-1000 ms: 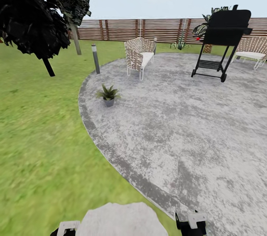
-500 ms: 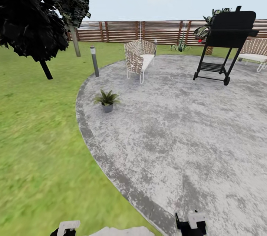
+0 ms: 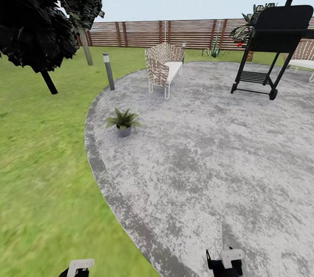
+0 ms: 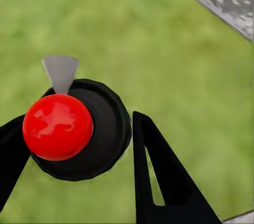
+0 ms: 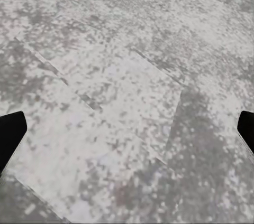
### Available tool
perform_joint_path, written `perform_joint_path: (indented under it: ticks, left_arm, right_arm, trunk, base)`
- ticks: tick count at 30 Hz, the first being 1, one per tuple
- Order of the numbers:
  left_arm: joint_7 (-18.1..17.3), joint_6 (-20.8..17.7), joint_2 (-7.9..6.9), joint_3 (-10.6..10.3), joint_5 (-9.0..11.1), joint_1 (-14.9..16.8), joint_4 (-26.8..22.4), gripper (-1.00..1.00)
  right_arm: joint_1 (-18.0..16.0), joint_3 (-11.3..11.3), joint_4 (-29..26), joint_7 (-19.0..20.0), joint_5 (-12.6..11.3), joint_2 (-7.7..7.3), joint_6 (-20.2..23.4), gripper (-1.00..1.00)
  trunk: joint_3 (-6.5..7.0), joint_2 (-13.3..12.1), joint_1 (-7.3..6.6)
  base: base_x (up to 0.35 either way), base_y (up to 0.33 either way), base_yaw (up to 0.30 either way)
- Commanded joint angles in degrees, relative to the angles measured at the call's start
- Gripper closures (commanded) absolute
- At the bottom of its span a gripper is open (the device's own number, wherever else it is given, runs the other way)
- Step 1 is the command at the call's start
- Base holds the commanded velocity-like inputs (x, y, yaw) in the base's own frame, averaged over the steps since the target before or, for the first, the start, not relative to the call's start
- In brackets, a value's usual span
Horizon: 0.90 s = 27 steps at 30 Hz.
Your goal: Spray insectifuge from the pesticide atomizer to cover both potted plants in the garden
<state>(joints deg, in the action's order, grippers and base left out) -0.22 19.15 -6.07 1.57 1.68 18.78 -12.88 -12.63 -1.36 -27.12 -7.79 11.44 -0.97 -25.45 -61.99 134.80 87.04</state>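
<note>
Base has rolled forward: the pale stepping stone seen at the head view's lower edge earlier is gone from it, and the small potted plant with pointed green leaves in a grey pot (image 3: 124,121) now sits lower and closer. View has also swung slightly, so the black wheeled barbecue grill (image 3: 274,46) has drifted towards the frame's right side. Scene objects themselves appear fixed; camera moved, not them

Landmark: the potted plant, standing on the round grey paved patio (image 3: 209,159) near its rim. Grey bollard lamp (image 3: 108,71) is beyond it, by the lawn. White woven chair (image 3: 163,67) is beyond it, further onto the paving. Brown slatted wooden fence (image 3: 174,33) runs well behind

Left gripper (image 4: 74,145): fingers spread, holding the pesticide atomizer; its red knob on a black top sits between them over green grass (image 4: 185,65). Right gripper (image 5: 127,129): fingertips wide apart over bare paving, empty

Pesticide atomizer: in the left gripper. Judgement: transit phase, pick-up already done; no whitish specks visible on the leaves
</note>
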Motion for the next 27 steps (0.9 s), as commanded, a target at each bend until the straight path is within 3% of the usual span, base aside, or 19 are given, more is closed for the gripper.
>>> perform_joint_path:
  ticks: [1, 27]
  left_arm:
    - [-0.04, 0.18, 0.01, 0.1, 0.17, 0.03, 0.05, 1.0]
    - [-0.04, 0.18, 0.01, 0.1, 0.17, 0.0, 0.05, 1.0]
  right_arm:
    - [-0.03, -0.14, 0.05, -0.3, 0.6, 0.01, -0.12, -1.0]
    - [-0.03, -0.14, 0.05, -0.3, 0.6, 0.03, -0.08, -1.0]
  trunk:
    - [-0.05, 0.01, 0.02]
    - [-0.05, 0.01, 0.02]
  base:
    - [0.34, 0.0, 0.0]
    - [0.34, 0.0, 0.0]
